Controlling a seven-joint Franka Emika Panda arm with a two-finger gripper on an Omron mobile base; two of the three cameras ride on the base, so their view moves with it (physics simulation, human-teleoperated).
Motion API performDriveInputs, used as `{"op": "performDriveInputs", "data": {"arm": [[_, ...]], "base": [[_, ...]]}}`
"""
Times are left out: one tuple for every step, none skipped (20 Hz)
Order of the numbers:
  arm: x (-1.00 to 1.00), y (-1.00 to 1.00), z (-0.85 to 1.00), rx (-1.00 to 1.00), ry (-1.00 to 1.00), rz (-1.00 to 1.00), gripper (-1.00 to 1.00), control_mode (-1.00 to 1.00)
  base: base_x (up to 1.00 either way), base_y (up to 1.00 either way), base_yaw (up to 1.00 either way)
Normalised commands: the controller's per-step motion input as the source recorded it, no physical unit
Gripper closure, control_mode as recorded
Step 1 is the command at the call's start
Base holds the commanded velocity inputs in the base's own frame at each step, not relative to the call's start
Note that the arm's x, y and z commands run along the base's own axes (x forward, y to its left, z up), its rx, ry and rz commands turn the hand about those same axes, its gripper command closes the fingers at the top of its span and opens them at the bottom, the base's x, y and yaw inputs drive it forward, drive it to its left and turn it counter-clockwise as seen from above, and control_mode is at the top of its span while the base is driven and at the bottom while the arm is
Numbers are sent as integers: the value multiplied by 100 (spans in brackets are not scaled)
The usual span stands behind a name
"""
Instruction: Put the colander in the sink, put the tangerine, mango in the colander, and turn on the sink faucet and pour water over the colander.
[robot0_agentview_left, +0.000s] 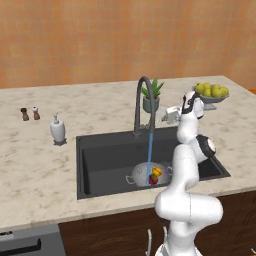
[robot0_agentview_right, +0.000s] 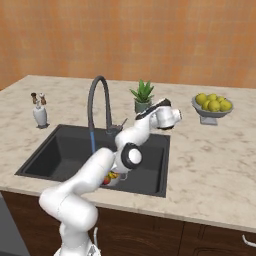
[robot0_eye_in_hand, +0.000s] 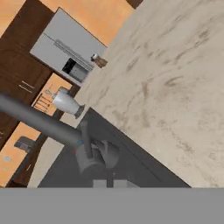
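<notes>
Water runs in a blue stream from the sink faucet (robot0_agentview_left: 143, 102) straight down into the colander (robot0_agentview_left: 145, 175), which sits on the floor of the sink (robot0_agentview_left: 100, 155) toward its front. The tangerine (robot0_agentview_left: 156, 171) and the mango (robot0_agentview_left: 153, 179) lie inside it, touching. The claw (robot0_agentview_left: 169, 116) hangs just beside the faucet's base, near the side lever, fingers closed on nothing.

The colander looks like stiff, light metal — best lifted by a loop handle at its rim, and slippery once wet. The fruits seem firm, smooth and apt to roll. The lever is small and rigid; a sideways nudge should move it.

A potted plant (robot0_agentview_left: 151, 96) stands just behind the faucet, closest to the claw's path. A footed fruit dish (robot0_agentview_left: 212, 95) sits farther right on the worktop (robot0_agentview_left: 40, 165); a soap dispenser (robot0_agentview_left: 57, 130) and two shakers (robot0_agentview_left: 30, 113) stand well apart at left.
</notes>
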Motion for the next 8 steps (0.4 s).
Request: {"op": "performDriveInputs", "data": {"arm": [[-100,19,1,0,-100,-17,100,-100],[-100,55,14,0,-100,-8,100,-100],[-100,57,6,-1,-100,-8,100,-100],[-100,74,12,-6,-100,-8,100,-100],[-100,90,37,-14,-85,-6,100,-100],[-100,89,46,-15,-79,-4,100,-100],[-100,100,47,-23,-52,-3,100,-100],[-100,100,39,-23,-35,-3,100,-100]], "base": [[0,0,0],[0,0,0],[0,0,0],[0,0,0],[0,0,0],[0,0,0],[0,0,0],[0,0,0]]}}
